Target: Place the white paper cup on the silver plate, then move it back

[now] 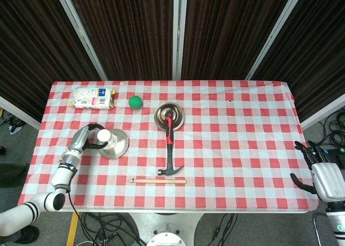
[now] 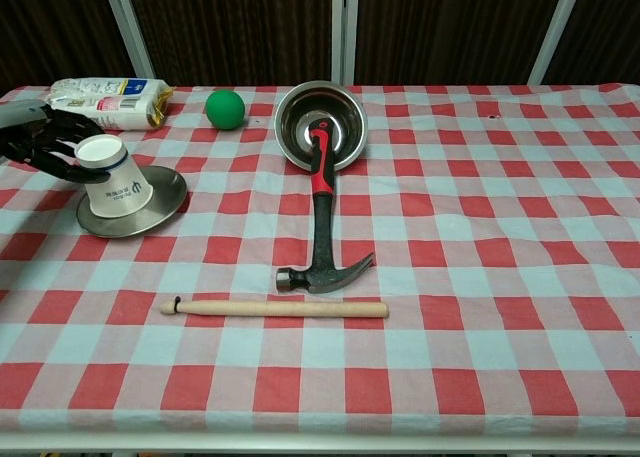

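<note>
The white paper cup [image 1: 107, 139] [image 2: 112, 183] is upside down and tilted to the left, over the left part of the silver plate [image 1: 119, 147] [image 2: 168, 199]. My left hand [image 1: 86, 138] [image 2: 44, 137] grips the cup's upper end from the left, fingers curled around it. Whether the cup's rim still touches the plate I cannot tell. My right hand [image 1: 322, 173] hangs open beyond the table's right edge, holding nothing; the chest view does not show it.
A hammer [image 1: 170, 149] [image 2: 322, 222] lies mid-table with its handle end inside a steel bowl [image 1: 160, 114] [image 2: 290, 127]. A wooden stick [image 1: 157, 181] [image 2: 275, 308] lies near the front edge. A green ball [image 1: 135, 101] [image 2: 225, 108] and a snack packet [image 1: 94, 97] [image 2: 105, 90] sit at the back left.
</note>
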`<state>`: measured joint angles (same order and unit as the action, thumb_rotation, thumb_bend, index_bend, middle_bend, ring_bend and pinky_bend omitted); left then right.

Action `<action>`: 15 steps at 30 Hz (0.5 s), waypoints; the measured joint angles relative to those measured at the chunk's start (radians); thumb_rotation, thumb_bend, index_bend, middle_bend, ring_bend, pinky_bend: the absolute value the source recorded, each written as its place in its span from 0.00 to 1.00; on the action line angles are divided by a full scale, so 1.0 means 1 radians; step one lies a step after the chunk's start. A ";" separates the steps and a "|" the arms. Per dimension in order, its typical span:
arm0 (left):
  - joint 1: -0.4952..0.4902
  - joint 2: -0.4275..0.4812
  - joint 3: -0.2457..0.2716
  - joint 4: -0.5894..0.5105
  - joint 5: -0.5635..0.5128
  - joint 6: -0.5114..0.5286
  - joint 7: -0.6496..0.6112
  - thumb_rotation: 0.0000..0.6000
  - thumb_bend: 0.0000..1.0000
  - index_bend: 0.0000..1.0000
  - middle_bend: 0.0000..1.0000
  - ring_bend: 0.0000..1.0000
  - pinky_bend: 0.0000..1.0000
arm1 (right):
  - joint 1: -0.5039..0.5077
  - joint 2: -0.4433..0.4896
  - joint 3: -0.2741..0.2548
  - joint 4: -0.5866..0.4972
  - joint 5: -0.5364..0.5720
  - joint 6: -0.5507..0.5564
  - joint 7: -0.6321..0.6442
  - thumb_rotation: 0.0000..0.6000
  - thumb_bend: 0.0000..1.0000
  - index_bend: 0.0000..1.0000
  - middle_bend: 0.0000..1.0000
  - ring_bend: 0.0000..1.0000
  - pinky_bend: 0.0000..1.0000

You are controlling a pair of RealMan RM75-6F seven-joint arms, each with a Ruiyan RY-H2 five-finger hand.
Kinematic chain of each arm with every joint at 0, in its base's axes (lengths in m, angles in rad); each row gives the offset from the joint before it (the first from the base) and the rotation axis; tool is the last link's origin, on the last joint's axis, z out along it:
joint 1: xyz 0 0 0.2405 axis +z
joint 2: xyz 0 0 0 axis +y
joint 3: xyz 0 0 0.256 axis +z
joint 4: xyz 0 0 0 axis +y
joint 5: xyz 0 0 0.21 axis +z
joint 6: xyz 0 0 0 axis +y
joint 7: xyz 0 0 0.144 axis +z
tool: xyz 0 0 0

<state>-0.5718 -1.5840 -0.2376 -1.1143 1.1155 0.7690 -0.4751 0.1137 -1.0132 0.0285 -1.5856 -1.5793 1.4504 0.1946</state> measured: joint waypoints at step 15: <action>0.028 0.043 0.041 -0.113 0.089 0.047 -0.001 1.00 0.29 0.50 0.29 0.14 0.15 | 0.002 -0.002 0.001 0.005 0.000 0.001 0.007 1.00 0.21 0.05 0.20 0.00 0.13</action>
<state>-0.5443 -1.5412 -0.1963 -1.2274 1.2048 0.8160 -0.4756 0.1154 -1.0148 0.0295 -1.5803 -1.5789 1.4514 0.2017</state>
